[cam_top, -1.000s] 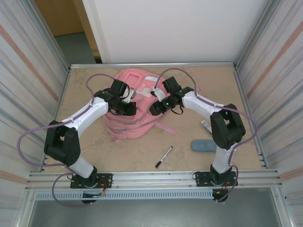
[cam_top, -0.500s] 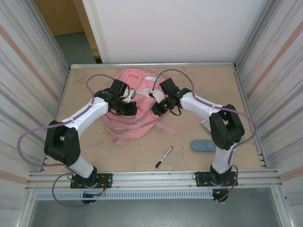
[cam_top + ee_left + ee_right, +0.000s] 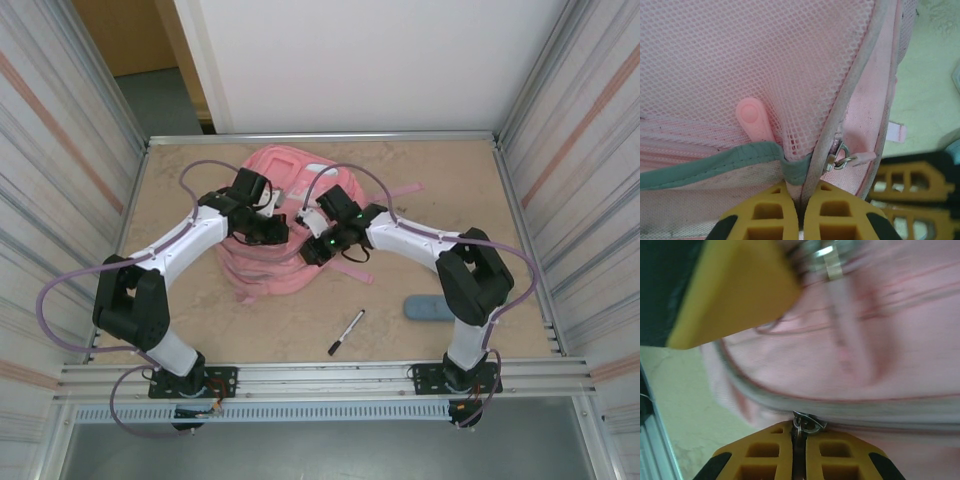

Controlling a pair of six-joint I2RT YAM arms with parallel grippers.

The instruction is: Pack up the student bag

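The student bag (image 3: 281, 166) lies flat in the middle of the table, pink with pale trim. My left gripper (image 3: 270, 232) is shut on a fold of its pale edge trim (image 3: 840, 115), below the mesh pocket; the yellow fingers (image 3: 765, 212) press together on the fabric. A metal zip slider (image 3: 840, 160) hangs just to their right. My right gripper (image 3: 312, 250) sits on the bag's near right side, shut on a zip pull (image 3: 807, 423) along the grey zip line. The left gripper's yellow finger (image 3: 735, 285) shows at the top of the right wrist view.
A white pen with a black cap (image 3: 346, 332) lies on the table in front of the bag. A blue-grey case (image 3: 432, 306) rests near the right arm's base. Metal frame rails and ribbed walls bound the table on all sides.
My right gripper has shut on the zip pull and moved left and nearer along the bag's side. The left gripper has kept its grip and place.
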